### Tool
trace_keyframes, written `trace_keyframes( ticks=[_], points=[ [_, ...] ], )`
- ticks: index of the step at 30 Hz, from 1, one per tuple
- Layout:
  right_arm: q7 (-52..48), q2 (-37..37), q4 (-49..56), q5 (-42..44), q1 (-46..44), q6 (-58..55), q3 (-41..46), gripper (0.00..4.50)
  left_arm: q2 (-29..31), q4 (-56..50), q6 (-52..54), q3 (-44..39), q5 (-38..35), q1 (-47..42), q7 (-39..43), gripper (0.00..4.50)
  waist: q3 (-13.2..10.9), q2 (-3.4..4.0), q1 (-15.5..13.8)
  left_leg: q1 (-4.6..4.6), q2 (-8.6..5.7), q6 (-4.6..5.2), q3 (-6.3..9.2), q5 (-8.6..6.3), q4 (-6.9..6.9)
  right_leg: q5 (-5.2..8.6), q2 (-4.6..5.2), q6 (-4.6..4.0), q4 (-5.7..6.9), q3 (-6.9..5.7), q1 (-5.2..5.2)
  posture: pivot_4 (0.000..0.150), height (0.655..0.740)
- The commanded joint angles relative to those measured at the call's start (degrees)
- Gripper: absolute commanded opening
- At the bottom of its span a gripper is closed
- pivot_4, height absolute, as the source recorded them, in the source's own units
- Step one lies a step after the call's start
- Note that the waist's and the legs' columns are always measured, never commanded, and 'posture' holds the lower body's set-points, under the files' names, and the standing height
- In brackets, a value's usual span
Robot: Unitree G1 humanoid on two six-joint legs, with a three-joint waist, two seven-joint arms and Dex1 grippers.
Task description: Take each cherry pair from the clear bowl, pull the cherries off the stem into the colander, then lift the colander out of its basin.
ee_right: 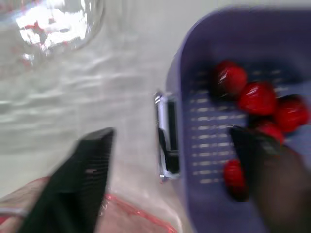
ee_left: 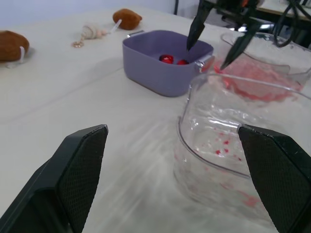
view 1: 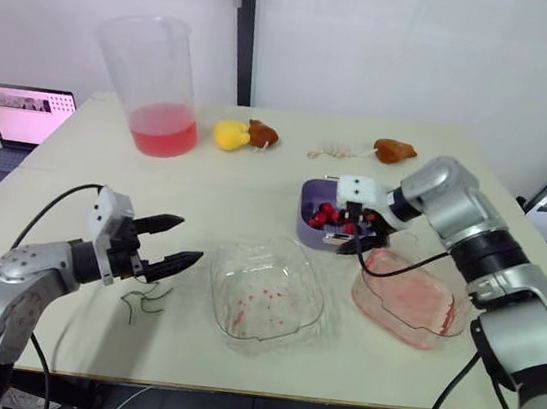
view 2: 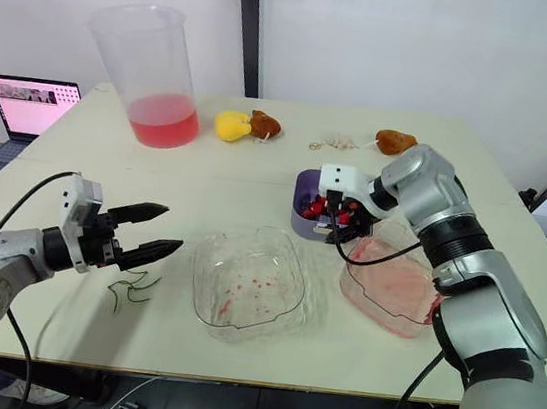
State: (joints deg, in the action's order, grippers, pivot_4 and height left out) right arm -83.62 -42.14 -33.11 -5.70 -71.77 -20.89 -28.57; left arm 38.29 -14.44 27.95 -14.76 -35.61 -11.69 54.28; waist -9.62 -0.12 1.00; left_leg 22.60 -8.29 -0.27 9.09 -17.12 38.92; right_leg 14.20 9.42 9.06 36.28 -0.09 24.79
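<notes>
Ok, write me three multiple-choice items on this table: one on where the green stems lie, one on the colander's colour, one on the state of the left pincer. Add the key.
1. Where do the green stems lie?
A. in the tall cup
B. on the table beside the left pincer
C. on the laptop

2. What colour is the colander?
A. purple
B. green
C. yellow

3. How is the left pincer?
A. shut on a stem
B. shut on a cherry
C. open and empty

Key:
1 B: the stems lie loose on the table, close by that pincer's tips.
2 A: its wall is purple around the red cherries.
3 C: its two fingers stand apart with nothing between them.
</notes>
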Motion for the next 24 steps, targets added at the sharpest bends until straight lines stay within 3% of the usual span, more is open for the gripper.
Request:
trace_keyframes(
  ticks=[1,5,10,16,24],
  points=[
    [-3.01,-6.24,8.1,3.94,-2.26,-6.25,8.4,4.48,1.66,1.44,-0.59,-0.17,-0.03,-1.99,1.05,4.5,0.0,0.0,-0.34,0.01,0.0,0.0,0.0,0.0,0.0,0.0,0.0,0.0,-0.01,0.0,0.0,0.15,0.74],
    [-3.39,-13.65,17.13,13.12,3.13,-18.52,20.9,4.48,3.17,3.8,-0.38,2.26,1.46,-4.04,2.54,4.5,0.0,0.0,-0.76,0.07,-0.03,0.0,0.11,0.0,0.04,0.0,-0.01,0.0,-0.07,-0.05,-0.08,0.15,0.74],
    [3.5,-20.97,29.36,19.9,22.75,-23.86,42.27,4.48,4.69,7.05,-0.43,3.2,3.32,-6.86,2.02,4.5,0.02,0.01,-1.66,0.02,-0.02,0.01,0.07,-0.01,0.05,0.0,0.0,-0.01,-0.06,-0.04,-0.11,0.15,0.74],
    [10.58,-17.31,39.35,22.07,49.46,-20.02,66.54,4.48,6.58,11.68,-3.76,4.38,6.52,-8.37,4.0,4.5,0.07,0.12,-1.71,-0.05,0.01,0.01,-0.13,-0.01,0.0,0.0,0.04,0.0,0.02,0.04,-0.06,0.15,0.74],
    [15.41,-9.24,47.57,24.79,72.12,-14.12,81.26,4.48,7.74,15.97,-5.64,2.71,7.03,-7.41,6.41,4.5,0.08,0.15,-1.66,-0.16,0.02,0.03,-0.16,-0.02,0.04,0.0,0.03,0.0,0.01,0.06,-0.2,0.15,0.74]
  ],
)
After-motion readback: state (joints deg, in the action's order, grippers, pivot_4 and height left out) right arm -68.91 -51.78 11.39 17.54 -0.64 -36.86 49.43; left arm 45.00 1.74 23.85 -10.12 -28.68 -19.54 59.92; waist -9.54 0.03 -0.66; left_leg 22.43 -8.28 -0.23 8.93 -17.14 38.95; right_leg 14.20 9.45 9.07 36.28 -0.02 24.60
